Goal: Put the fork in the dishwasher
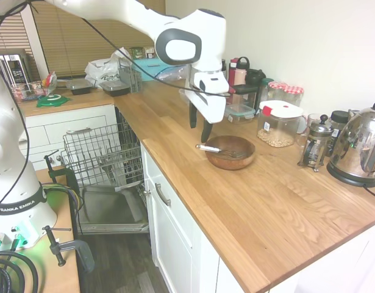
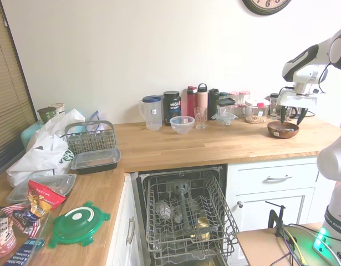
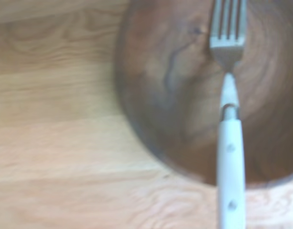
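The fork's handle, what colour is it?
White, with silver tines. The fork shows best in the wrist view, lying in the wooden bowl.

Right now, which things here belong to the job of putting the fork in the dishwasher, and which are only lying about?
Job: fork, resting in the wooden bowl; dishwasher, door open; gripper, fingers open.

Lying about: kettle, coffee press, green lid, glass bowl.

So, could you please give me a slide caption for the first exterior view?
Open gripper poised above the fork resting in the wooden bowl, dishwasher open.
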Available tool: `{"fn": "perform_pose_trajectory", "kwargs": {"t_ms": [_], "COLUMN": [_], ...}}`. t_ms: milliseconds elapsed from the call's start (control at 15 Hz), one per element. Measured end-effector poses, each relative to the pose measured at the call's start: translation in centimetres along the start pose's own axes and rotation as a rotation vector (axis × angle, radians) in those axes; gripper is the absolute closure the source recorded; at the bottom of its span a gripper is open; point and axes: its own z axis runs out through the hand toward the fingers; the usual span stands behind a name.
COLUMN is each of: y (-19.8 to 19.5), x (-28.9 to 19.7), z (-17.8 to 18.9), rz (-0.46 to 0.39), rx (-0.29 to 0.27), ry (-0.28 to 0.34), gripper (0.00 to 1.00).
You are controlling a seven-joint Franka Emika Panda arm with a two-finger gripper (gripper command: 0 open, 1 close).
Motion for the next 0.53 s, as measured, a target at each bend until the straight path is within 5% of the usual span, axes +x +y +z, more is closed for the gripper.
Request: {"fn": "perform_pose_trajectory", "kwargs": {"t_ms": [267,333,533], "y": [-0.5,-0.6,-0.6], "x": [0.7,0.7,0.7], "z": [3.5,3.9,4.0], "rz": [0.001,0.0,0.003], "rx": [-0.041,-0.045,-0.042], "ry": [-0.039,-0.043,-0.048], "gripper": [0.0,1.0,1.0]}}
